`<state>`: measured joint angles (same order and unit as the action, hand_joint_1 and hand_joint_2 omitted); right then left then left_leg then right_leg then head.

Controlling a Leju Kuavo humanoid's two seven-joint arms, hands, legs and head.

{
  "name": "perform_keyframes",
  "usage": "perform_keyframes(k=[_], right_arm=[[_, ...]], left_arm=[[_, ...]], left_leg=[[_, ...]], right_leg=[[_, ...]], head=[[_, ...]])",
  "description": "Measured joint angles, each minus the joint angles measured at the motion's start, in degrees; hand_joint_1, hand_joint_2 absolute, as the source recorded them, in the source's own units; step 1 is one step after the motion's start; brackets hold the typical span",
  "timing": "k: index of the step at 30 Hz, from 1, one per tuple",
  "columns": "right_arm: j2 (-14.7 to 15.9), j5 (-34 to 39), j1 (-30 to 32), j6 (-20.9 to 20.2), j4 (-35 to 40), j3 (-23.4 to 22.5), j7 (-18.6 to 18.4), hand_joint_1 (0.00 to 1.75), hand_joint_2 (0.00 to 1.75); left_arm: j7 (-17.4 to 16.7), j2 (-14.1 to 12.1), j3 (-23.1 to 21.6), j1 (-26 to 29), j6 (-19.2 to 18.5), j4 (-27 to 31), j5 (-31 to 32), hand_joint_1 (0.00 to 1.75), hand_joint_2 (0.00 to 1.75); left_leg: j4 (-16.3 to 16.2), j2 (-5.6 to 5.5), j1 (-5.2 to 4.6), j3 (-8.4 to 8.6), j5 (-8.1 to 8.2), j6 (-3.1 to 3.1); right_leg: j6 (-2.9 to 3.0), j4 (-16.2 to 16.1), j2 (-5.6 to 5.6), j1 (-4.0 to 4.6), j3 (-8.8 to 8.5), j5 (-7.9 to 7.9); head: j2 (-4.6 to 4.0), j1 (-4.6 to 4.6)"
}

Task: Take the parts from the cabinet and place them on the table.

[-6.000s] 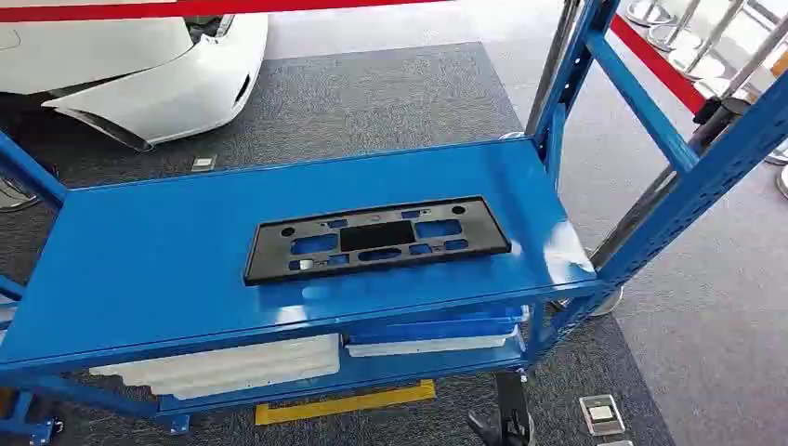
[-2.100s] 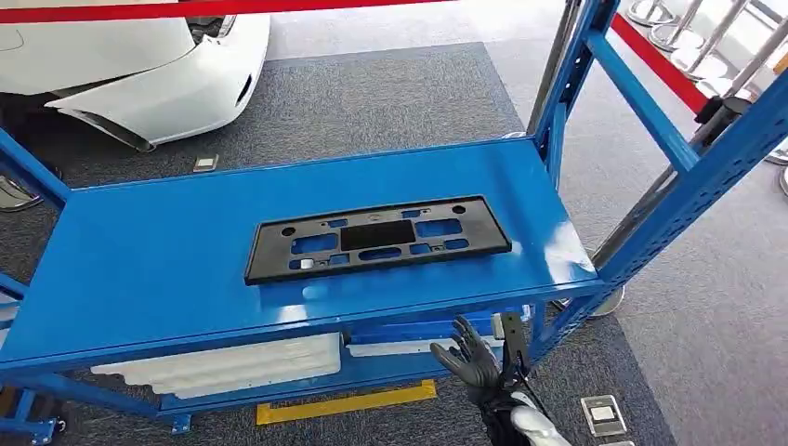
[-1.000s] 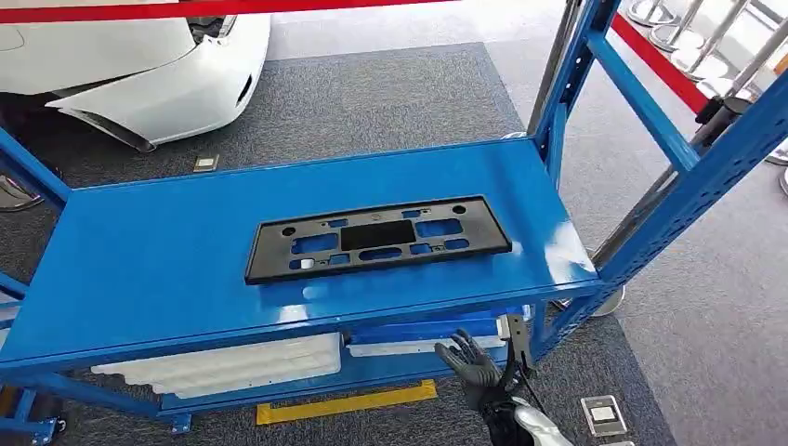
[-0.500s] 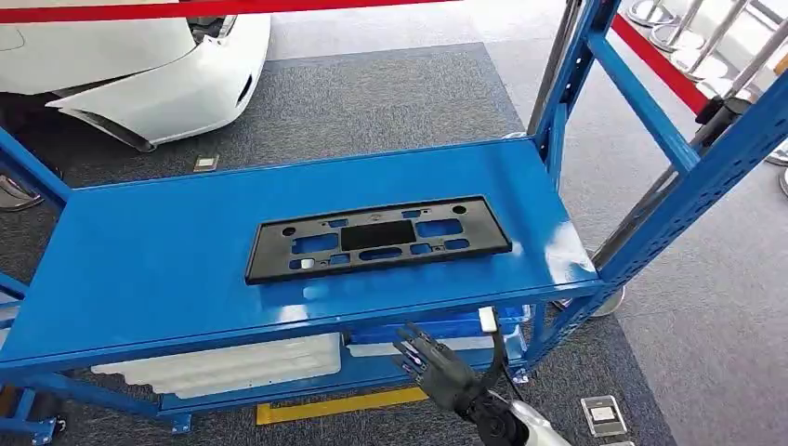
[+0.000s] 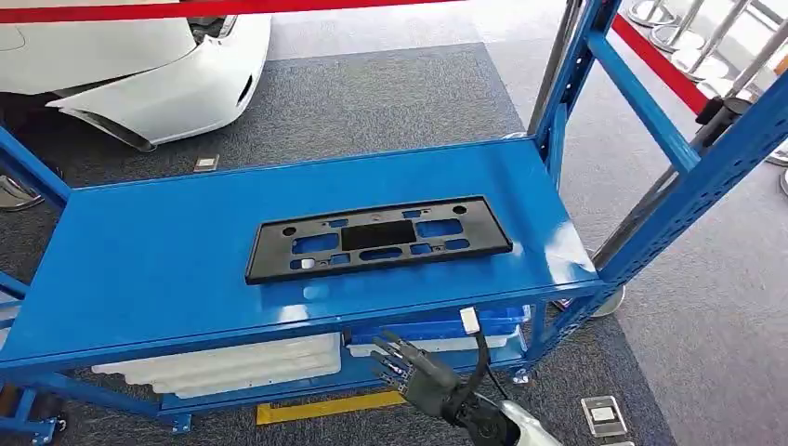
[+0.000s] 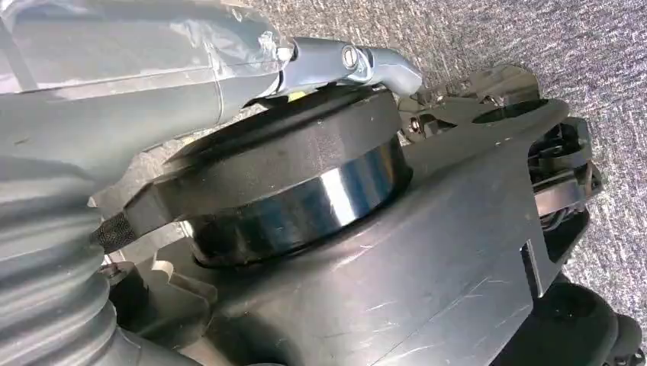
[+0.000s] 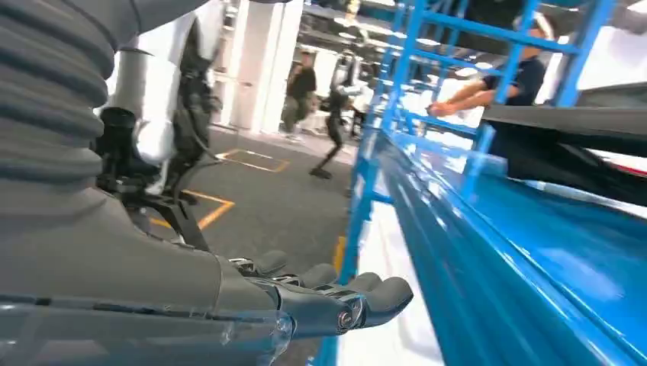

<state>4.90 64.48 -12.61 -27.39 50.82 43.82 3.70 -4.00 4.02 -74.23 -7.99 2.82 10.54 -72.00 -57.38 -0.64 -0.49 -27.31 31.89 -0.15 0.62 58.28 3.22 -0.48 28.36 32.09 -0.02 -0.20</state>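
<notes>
A flat black plastic part (image 5: 376, 237) with several cut-outs lies in the middle of the blue cabinet shelf (image 5: 158, 260). My right hand (image 5: 413, 372) is below and in front of the shelf's front edge, under the part's right half, with its fingers spread and nothing in it. In the right wrist view the same hand (image 7: 320, 297) reaches out beside the blue shelf edge (image 7: 473, 252) without touching it. In the left wrist view my left hand (image 6: 152, 84) hangs down by my body, its fingers mostly hidden.
White foam trays (image 5: 232, 362) and a blue tray (image 5: 437, 327) lie on the lower shelf. Blue uprights (image 5: 567, 74) frame the cabinet's right end. A white car (image 5: 139, 65) and red barrier (image 5: 186, 9) stand behind. People (image 7: 301, 88) stand far off.
My right hand came up into view at the lower right, then moved left along the shelf's front edge and turned. The black part has not moved.
</notes>
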Motion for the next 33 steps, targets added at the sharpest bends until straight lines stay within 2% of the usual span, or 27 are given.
perform_keyframes(k=[3, 7, 9, 15, 24, 27, 30, 33], right_arm=[[-0.4, 1.3, -0.4, 0.3, 0.0, 0.8, -1.3, 0.0, 1.75], [-1.9, 6.0, -0.7, 2.5, 0.0, 2.0, -6.7, 0.0, 1.75], [-2.7, 7.8, -0.7, 3.9, -0.1, 2.8, -7.7, 0.0, 1.75], [-4.9, 12.2, -1.1, 7.4, -0.6, 4.4, -7.8, 0.0, 1.75], [-7.3, 14.3, -1.5, 7.8, -0.8, 7.0, -8.7, 0.0, 1.75], [-8.3, 14.2, -1.8, 6.6, -1.1, 8.0, -7.7, 0.0, 1.75], [-9.0, 12.0, -3.3, 4.7, -1.4, 8.9, -3.1, 0.0, 1.75], [-9.2, 10.9, -4.7, 4.5, -1.6, 9.7, -1.8, 0.0, 1.75]], left_arm=[[0.1, 0.0, 0.0, 0.0, 0.0, 0.0, -0.1, 0.0, 1.75], [0.2, 0.0, 0.0, 0.0, 0.0, 0.0, -0.1, 0.0, 1.75], [0.2, 0.0, 0.0, 0.0, 0.0, 0.0, -0.4, 0.0, 1.75], [0.2, 0.0, 0.0, 0.0, 0.2, 0.0, -0.6, 0.0, 1.75], [0.3, 0.0, -0.1, 0.0, 0.3, 0.0, 0.0, 0.0, 1.75], [0.3, 0.0, -0.2, 0.0, 0.3, 0.0, 0.1, 0.0, 1.75], [0.3, 0.0, -0.4, 0.0, 0.3, 0.0, 0.2, 0.0, 1.75], [0.3, 0.0, -0.4, 0.0, 0.3, 0.0, 0.3, 0.0, 1.75]], left_leg=[[0.0, 0.0, 0.0, -0.01, 0.0, 0.0], [0.0, 0.0, 0.0, -0.01, 0.0, 0.0], [0.0, 0.0, 0.0, -0.01, 0.0, 0.0], [0.0, 0.0, 0.01, -0.02, 0.0, 0.0], [0.0, 0.0, 0.0, -0.02, 0.0, 0.0], [0.0, 0.0, 0.0, -0.02, 0.0, 0.0], [0.0, 0.0, 0.0, -0.01, -0.01, 0.0], [0.0, 0.0, 0.01, 0.0, -0.01, 0.01]], right_leg=[[0.0, 0.0, 0.0, 0.01, -0.01, 0.0], [0.0, 0.0, 0.01, 0.01, 0.0, 0.0], [0.01, 0.0, 0.0, 0.01, 0.0, 0.01], [0.01, 0.0, 0.0, 0.01, 0.0, 0.01], [0.0, 0.0, 0.01, 0.01, -0.01, 0.01], [0.0, 0.0, 0.01, 0.01, -0.01, 0.01], [0.0, 0.0, 0.01, 0.01, -0.01, 0.0], [0.0, 0.0, 0.01, 0.01, -0.03, 0.0]], head=[[0.0, 0.0], [0.0, 0.02], [0.0, 0.02], [0.0, 0.04], [0.0, 0.02], [0.0, 0.02], [0.0, 0.02], [0.0, 0.04]])
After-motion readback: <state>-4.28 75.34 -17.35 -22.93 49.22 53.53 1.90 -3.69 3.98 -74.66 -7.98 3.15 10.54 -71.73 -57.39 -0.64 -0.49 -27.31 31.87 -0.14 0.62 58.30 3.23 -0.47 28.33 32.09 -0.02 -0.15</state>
